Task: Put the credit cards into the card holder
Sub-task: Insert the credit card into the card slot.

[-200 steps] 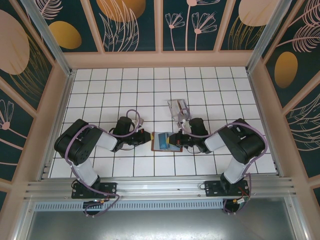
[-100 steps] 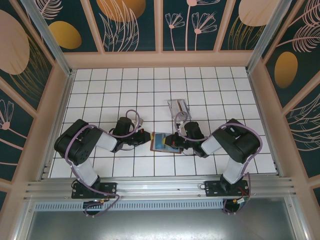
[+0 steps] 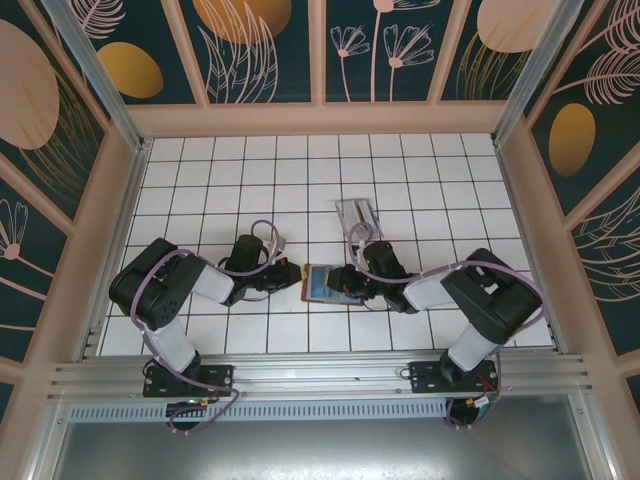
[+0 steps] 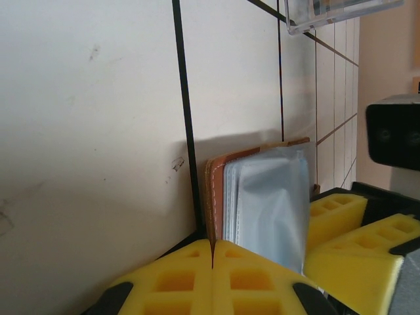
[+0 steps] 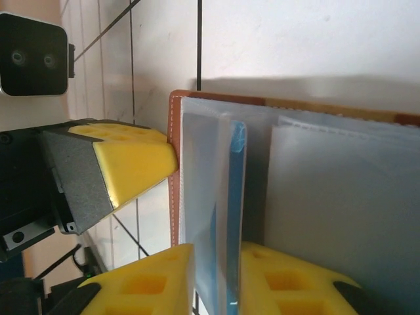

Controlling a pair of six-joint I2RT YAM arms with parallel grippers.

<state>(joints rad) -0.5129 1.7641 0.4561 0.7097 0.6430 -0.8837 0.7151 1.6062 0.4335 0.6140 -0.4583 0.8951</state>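
The card holder (image 3: 322,283) lies open on the white tiled desk (image 3: 200,190), near the middle and between the two arms. It is a reddish-brown, leather-look wallet with pale stitching along its rounded edge (image 4: 214,190). A stack of limp, cloudy clear plastic sleeves (image 4: 269,197) fans out of it.

The left fingers (image 4: 184,259) are blocky yellow foam pads with square recesses. They are clenched together on the left edge of the holder, and the brown leather runs into the seam between them.

The right fingers (image 5: 275,262) are the same yellow foam and stand a little apart. A thin, glossy blue credit card (image 5: 235,197) stands on edge between them, against one sleeve of the holder, so it is at the pocket. I cannot tell whether the pads are pinching the card or just flanking it.

A clear, hard plastic case (image 3: 357,213) sits on the desk just beyond the right wrist, apart from the holder.

Compared with a second ago, the right forearm has swung and its elbow now sits further right and nearer. The wrist reaches further left over the holder and the blue patch still shows beside it. The left arm, the holder and the clear case are where they were.
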